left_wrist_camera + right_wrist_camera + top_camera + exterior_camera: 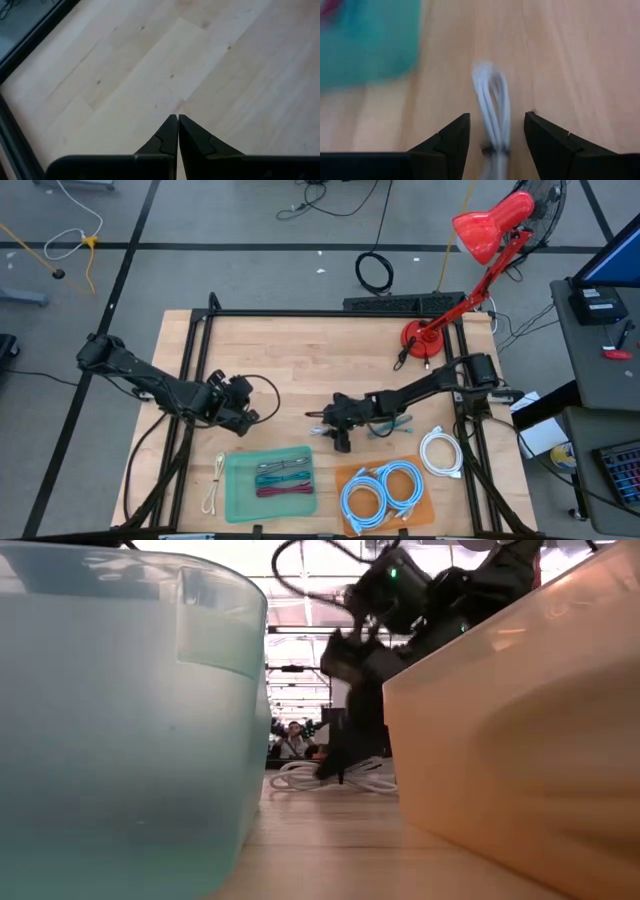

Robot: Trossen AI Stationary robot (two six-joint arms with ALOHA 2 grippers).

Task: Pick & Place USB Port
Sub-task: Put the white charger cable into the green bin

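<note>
While the left pincer (262, 418) rests with its fingers pressed together over bare wood left of the frame's centre in the high view, the right pincer (322, 420) sits near the middle of the bench (300, 350), just above the gap between the two trays. Its wrist view shows the fingers (451, 137) spread, with a bundled white cable (492, 107) lying on the wood between them; neither finger touches it there.

Lower centre-left of the high view, a teal tray (240, 495) holds dark and red coiled cables (283, 477). Just left of that tray a cream cable (215, 485) lies on the bench. An orange tray (425, 505) at lower centre-right holds two light blue coiled cables (382, 492), and a white coiled cable (440, 452) lies on the wood just right of it. A small teal cable (392, 424) shows beneath the right arm.

At upper right of the high view, a red desk lamp (480, 240) stands on the bench's far corner. People show in the room beyond the bench in the low view, small and dim.
</note>
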